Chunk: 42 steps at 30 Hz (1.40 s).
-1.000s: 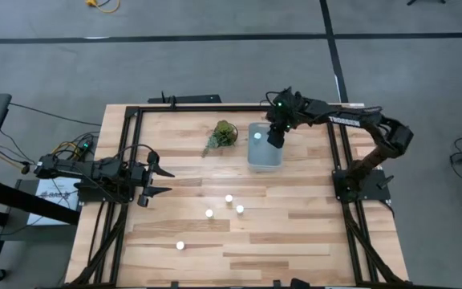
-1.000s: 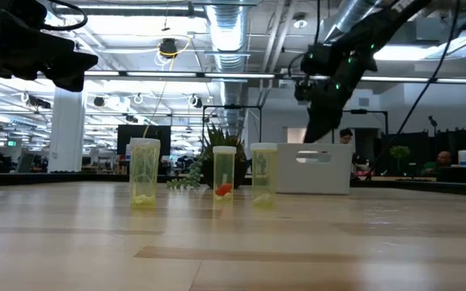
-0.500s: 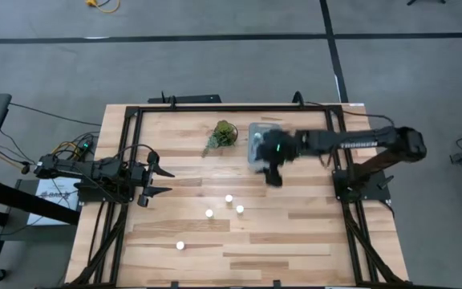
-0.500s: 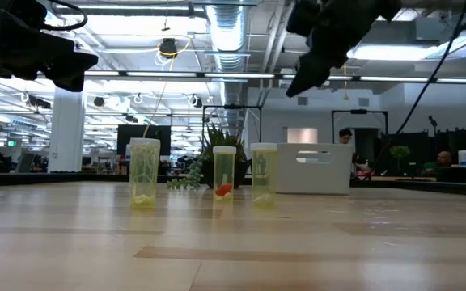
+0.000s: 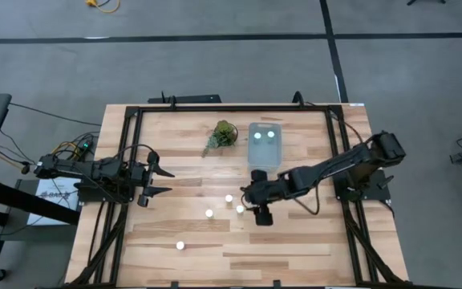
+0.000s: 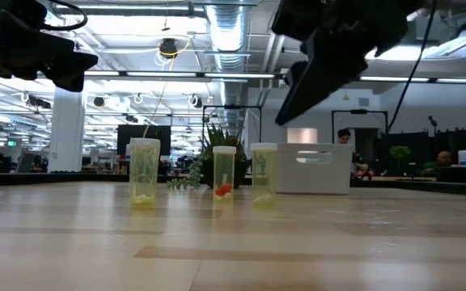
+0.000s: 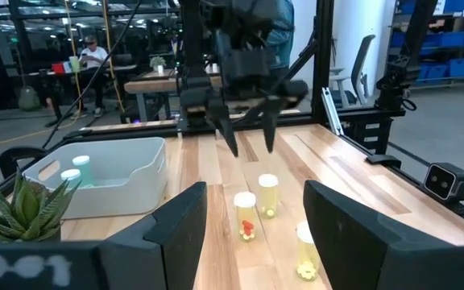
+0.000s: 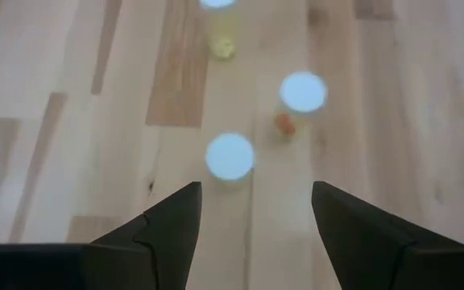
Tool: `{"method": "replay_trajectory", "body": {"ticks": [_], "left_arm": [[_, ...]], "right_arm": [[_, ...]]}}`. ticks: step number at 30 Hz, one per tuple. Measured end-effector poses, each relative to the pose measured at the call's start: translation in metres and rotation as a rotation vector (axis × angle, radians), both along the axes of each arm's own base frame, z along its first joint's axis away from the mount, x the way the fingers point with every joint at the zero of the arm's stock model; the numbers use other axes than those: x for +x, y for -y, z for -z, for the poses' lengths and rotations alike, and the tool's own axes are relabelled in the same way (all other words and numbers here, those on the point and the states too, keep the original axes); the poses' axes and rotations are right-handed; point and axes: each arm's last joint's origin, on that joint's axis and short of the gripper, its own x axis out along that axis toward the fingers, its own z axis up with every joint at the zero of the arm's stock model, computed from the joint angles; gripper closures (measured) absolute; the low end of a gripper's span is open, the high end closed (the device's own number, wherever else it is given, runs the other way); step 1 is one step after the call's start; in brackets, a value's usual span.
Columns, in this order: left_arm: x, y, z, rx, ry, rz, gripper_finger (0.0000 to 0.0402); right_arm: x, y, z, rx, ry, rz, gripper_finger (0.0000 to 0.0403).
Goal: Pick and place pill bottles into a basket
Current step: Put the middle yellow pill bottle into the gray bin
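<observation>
Two white-capped pill bottles (image 5: 257, 136) (image 5: 270, 135) stand in the pale basket (image 5: 265, 156) at the table's far middle. Several more stand on the table: two close together (image 5: 228, 198) (image 5: 239, 209), one left of them (image 5: 209, 213), and one nearer the front edge (image 5: 180, 245). My right gripper (image 5: 249, 197) is open and empty, pointing down above the close pair; its wrist view shows the fingers (image 8: 256, 193) spread, with a bottle cap (image 8: 230, 155) just ahead. My left gripper (image 5: 163, 181) is open and empty at the table's left edge.
A green plant sprig (image 5: 223, 135) lies just left of the basket. The black frame rail (image 5: 231, 107) runs around the table. Bare wood lies to the right of the bottles and along the near edge.
My right gripper has swung from over the basket toward the table's near edge and now hangs above the pair of bottles on the table. A second bottle shows in the basket where the gripper stood.
</observation>
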Motion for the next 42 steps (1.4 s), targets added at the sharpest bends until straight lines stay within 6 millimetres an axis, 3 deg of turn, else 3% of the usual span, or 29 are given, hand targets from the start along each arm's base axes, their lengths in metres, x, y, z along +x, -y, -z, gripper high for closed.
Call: {"method": "replay_trajectory", "body": {"ticks": [13, 42], "left_arm": [[0.0, 0.0, 0.0, 0.0, 0.0, 0.0, 0.0203], [0.0, 0.0, 0.0, -0.006, -0.001, 0.0, 0.0203]], "right_arm": [[0.031, -0.021, 0.022, -0.013, -0.069, -0.045, 0.0172], [0.036, -0.004, 0.023, 0.005, -0.088, -0.042, 0.0172]]}}
